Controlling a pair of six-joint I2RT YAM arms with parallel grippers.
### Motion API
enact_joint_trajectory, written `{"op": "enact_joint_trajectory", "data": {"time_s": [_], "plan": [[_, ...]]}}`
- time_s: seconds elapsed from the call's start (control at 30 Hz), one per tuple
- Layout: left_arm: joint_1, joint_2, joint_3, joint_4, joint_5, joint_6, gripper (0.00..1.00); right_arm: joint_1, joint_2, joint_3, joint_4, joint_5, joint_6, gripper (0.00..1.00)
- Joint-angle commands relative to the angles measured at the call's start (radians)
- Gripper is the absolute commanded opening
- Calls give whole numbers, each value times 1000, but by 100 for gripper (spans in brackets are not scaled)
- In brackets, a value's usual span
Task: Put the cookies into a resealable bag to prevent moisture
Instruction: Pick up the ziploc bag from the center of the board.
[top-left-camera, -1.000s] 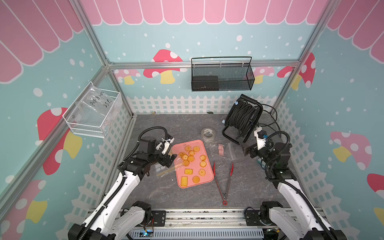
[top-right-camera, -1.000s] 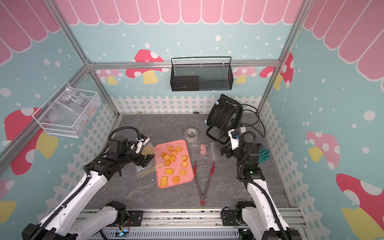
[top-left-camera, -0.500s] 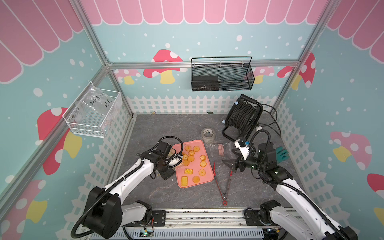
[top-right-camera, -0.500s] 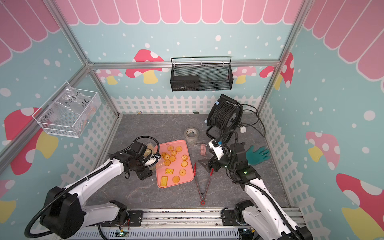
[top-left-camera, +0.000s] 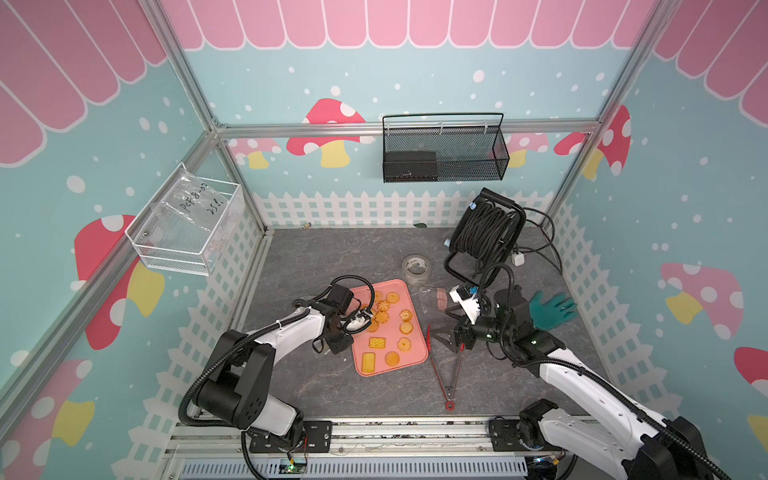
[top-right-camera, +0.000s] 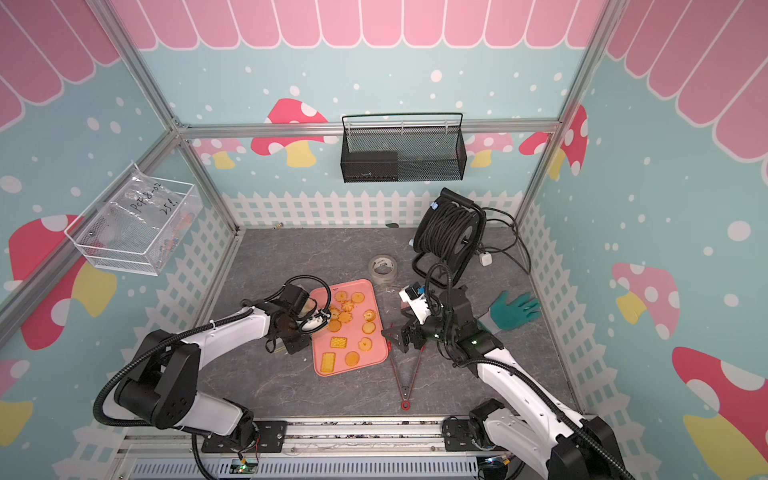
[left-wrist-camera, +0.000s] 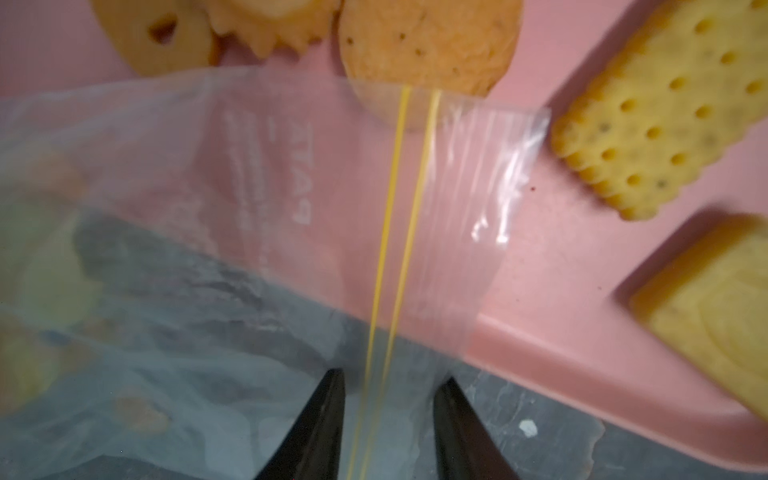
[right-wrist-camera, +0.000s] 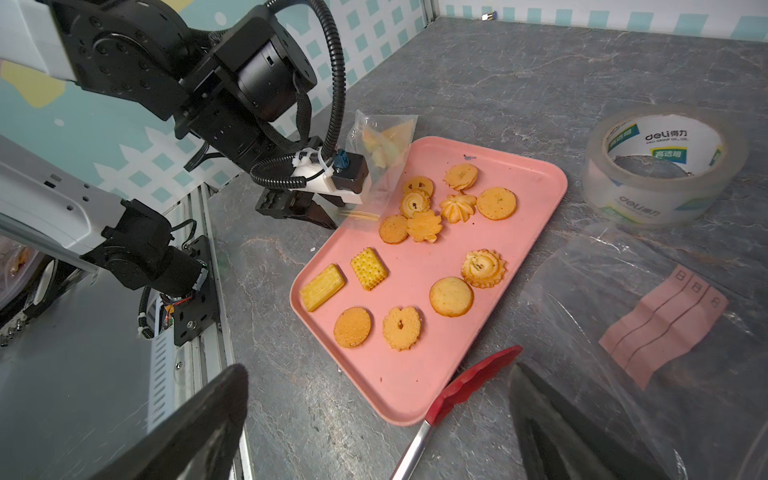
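Several golden cookies (top-left-camera: 386, 328) (right-wrist-camera: 424, 224) lie on a pink tray (top-left-camera: 417, 353) (right-wrist-camera: 532, 199). A clear resealable bag (left-wrist-camera: 291, 208) (right-wrist-camera: 382, 141) with yellow zip lines drapes over the tray's left rim, some yellowish pieces inside it. My left gripper (top-left-camera: 351, 332) (left-wrist-camera: 390, 378) is low at that rim. Its jaws are narrowed, with a gap still showing, and the bag's zip strip runs between them. My right gripper (top-left-camera: 446, 338) (right-wrist-camera: 374, 374) stands wide open just right of the tray, over the heads of red tongs (top-left-camera: 446, 374) (right-wrist-camera: 478, 374), holding nothing.
A second clear bag with pink strips (right-wrist-camera: 665, 316) (top-left-camera: 440, 297) lies right of the tray. A tape roll (top-left-camera: 417, 268) and a black cable reel (top-left-camera: 484, 237) stand behind it. A green glove (top-left-camera: 552, 309) lies at the right. White fencing borders the floor.
My left arm has come down to the tray's left rim and its jaws have narrowed around the bag. My right arm has swung left and down over the tongs, uncovering the glove.
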Motion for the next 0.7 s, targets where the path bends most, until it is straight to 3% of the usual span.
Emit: {"op": "enact_joint_trajectory", "data": {"time_s": [0.0, 0.2, 0.43, 0.67], "plan": [[-2, 21, 2, 28, 10, 8, 28, 9, -3, -27, 29, 6, 17, 99], [10, 56, 43, 3, 23, -16, 0, 10, -12, -26, 18, 24, 34, 99], [74, -9, 203, -137, 112, -222, 0, 10, -22, -39, 71, 24, 98, 100], [135, -142, 335, -250, 328, -648, 0, 25, 56, -87, 446, -20, 368, 97]]}}
